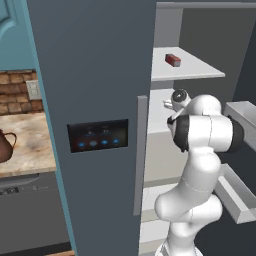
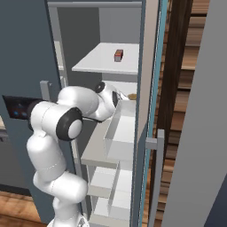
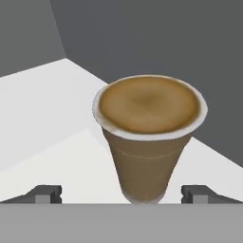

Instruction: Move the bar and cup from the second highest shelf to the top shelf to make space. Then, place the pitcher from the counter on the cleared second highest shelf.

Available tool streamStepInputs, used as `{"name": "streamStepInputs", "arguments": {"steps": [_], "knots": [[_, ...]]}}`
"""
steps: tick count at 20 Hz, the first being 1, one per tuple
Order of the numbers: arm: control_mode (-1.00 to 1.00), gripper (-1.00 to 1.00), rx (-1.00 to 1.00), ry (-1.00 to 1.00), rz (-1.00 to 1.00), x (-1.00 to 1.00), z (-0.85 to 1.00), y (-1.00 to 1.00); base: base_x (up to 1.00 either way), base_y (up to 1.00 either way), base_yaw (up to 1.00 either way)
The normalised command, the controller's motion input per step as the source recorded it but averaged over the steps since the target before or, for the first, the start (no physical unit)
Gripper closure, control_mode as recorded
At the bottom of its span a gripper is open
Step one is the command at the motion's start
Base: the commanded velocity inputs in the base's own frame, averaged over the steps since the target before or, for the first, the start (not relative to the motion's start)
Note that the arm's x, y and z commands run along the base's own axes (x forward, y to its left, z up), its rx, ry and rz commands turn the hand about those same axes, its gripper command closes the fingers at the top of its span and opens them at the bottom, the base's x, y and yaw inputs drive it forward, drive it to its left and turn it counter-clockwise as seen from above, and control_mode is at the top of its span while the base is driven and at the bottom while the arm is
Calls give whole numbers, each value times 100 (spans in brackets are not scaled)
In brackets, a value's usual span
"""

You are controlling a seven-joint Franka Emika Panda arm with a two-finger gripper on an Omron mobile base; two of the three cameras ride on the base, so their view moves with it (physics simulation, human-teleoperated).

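Observation:
The tan cup point(image 3: 149, 137) stands upright on the white second highest shelf point(image 3: 42, 114), just ahead of my fingertips point(image 3: 47, 193). My gripper point(image 3: 122, 195) is open and just short of the cup, with space on both sides. From the left base view the gripper point(image 1: 168, 104) reaches into the grey cabinet at that shelf point(image 1: 157, 125). A sliver of the cup point(image 2: 131, 95) shows past my hand. The red bar point(image 1: 173, 60) point(image 2: 119, 55) lies on the top shelf point(image 1: 200, 72) point(image 2: 102, 64). The brown pitcher point(image 1: 5, 145) sits on the counter point(image 1: 30, 150) far left.
The cabinet's closed left door point(image 1: 95, 100) carries a dark control panel point(image 1: 97, 135) and a handle point(image 1: 140, 155). The open right door holds grey bins point(image 1: 240, 112) point(image 2: 122, 128) close beside my arm. More shelves and drawers lie lower down point(image 2: 111, 186).

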Motion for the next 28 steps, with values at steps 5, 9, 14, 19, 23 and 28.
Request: {"name": "streamStepInputs", "arguments": {"steps": [5,9,14,19,23,28], "knots": [[-100,-100,0,0,0,23,-3,-22,0,0,0],[-100,-100,0,0,0,22,-4,-21,0,0,0],[-100,-100,0,0,0,22,-4,-16,0,0,0],[-100,100,0,0,0,23,-5,-11,0,0,0],[-100,100,0,0,0,13,-10,-6,0,0,0],[-100,100,0,0,0,0,-4,0,0,0,0]]}}
